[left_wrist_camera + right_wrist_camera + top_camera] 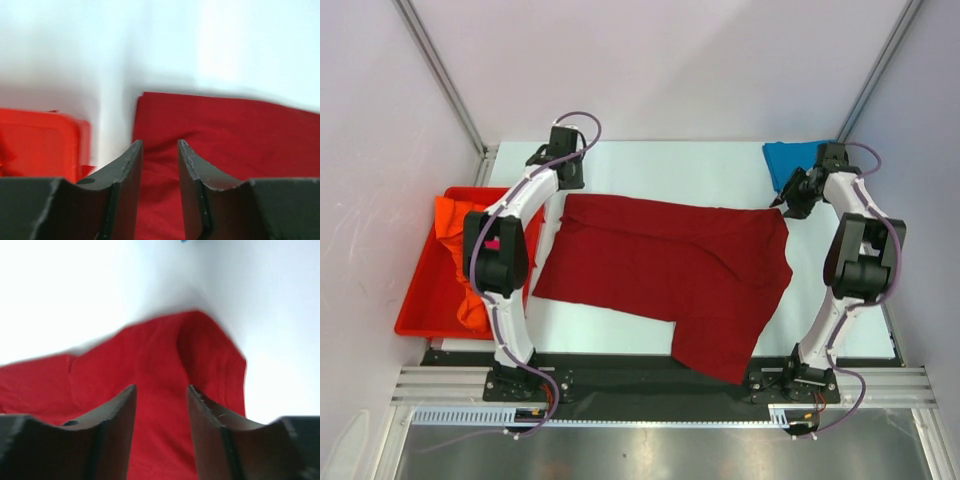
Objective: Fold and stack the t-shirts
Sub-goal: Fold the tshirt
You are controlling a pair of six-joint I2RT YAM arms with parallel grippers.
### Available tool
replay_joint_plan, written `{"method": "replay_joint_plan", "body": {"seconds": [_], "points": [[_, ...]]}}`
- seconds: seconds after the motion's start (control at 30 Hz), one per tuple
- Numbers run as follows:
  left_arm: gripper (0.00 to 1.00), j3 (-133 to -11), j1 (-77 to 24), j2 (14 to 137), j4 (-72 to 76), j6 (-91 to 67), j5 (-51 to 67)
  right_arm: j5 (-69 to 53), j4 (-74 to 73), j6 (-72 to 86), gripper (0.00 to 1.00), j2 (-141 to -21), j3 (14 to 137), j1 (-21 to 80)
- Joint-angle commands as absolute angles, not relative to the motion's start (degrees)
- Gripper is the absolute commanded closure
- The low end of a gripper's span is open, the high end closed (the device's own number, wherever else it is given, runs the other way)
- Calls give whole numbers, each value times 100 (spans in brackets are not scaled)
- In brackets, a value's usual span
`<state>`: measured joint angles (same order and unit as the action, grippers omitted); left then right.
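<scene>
White table (720, 170) fills the middle, with pale walls all around. Off to the left of the left fingers sits a red bin (420, 300), and an orange t-shirt (448, 225) lies bunched inside it. The left gripper (157, 144) hangs over the far left corner of the dark red t-shirt (660, 260). Its fingers (125, 170) are spread apart and pinch nothing. That shirt lies spread out between both grippers, and one part reaches over the near edge. The right gripper (161, 387) is above the shirt's far right corner. Its fingers (210, 415) are spread too and hold nothing. Just past them lies a blue t-shirt (788, 160).
</scene>
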<state>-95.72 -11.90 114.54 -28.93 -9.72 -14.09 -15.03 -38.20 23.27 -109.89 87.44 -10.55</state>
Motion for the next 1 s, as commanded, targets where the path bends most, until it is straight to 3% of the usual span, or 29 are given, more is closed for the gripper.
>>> {"method": "replay_joint_plan", "body": {"seconds": [0.0,0.57,0.67,0.73,0.77,0.97], "points": [[62,-10139,-1213,11880,-2968,-1125,-608,-1705,-3604,2294,51,-11407,9262,-1037],[73,-10881,-897,12902,-3709,-1503,-290,-1609,-3270,2733,59,-12103,9422,-1055],[73,-10907,-870,12999,-3753,-1520,-264,-1495,-3243,2751,66,-12138,9396,-1107],[73,-10995,-861,13157,-3867,-1538,-167,-1407,-3200,2733,83,-12138,9369,-1142],[73,-11004,-861,13183,-3893,-1547,-132,-1284,-3199,2733,97,-12120,9369,-1212],[73,-10846,-861,13263,-3877,-1600,-44,-976,-3322,2672,100,-11979,9457,-1389]]}}
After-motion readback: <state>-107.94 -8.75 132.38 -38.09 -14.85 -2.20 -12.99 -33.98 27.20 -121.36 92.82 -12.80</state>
